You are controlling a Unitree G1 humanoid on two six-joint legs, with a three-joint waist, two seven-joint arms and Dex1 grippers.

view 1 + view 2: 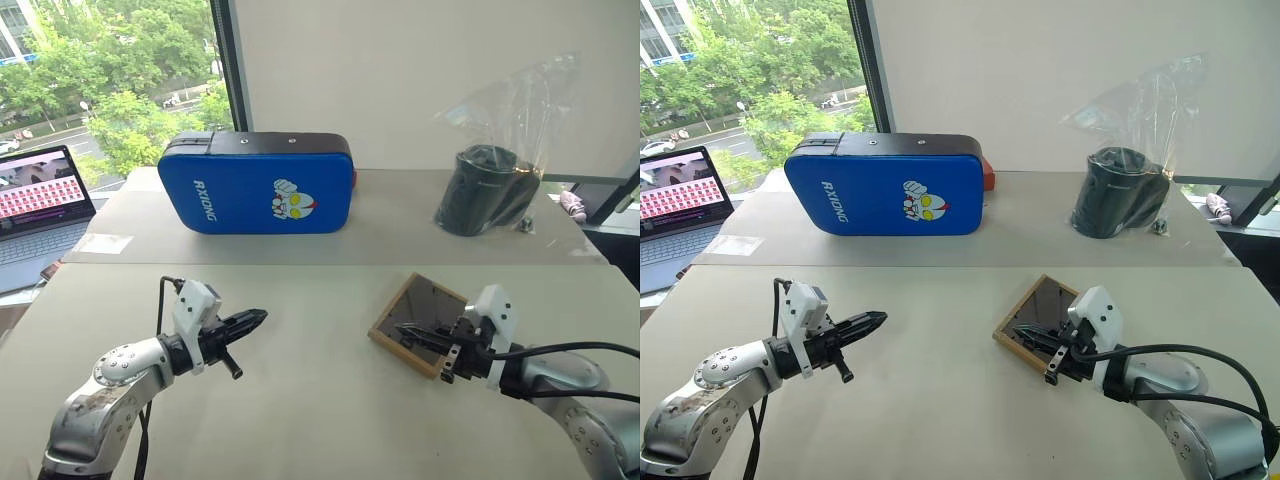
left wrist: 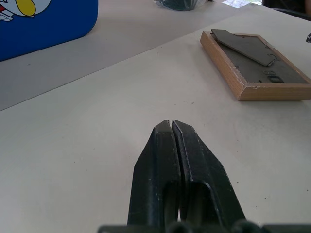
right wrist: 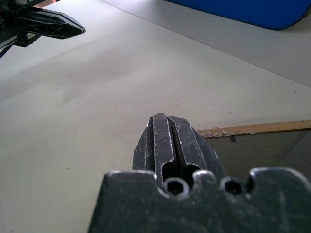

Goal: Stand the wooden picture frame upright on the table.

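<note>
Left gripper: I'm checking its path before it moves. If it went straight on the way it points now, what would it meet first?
Probably bare table; the shut left gripper aims past the wooden picture frame, lying back-up off to the right.

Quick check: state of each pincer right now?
Left pincer: closed, holding nothing.
Right pincer: closed, empty, above the wooden picture frame, which lies flat.

We see the table [image 1: 300, 400], pale beige, bearing the wooden picture frame [image 1: 425, 310] (lying flat, back up), a blue pad [image 1: 255, 185] and a bagged dark object [image 1: 485, 190].
</note>
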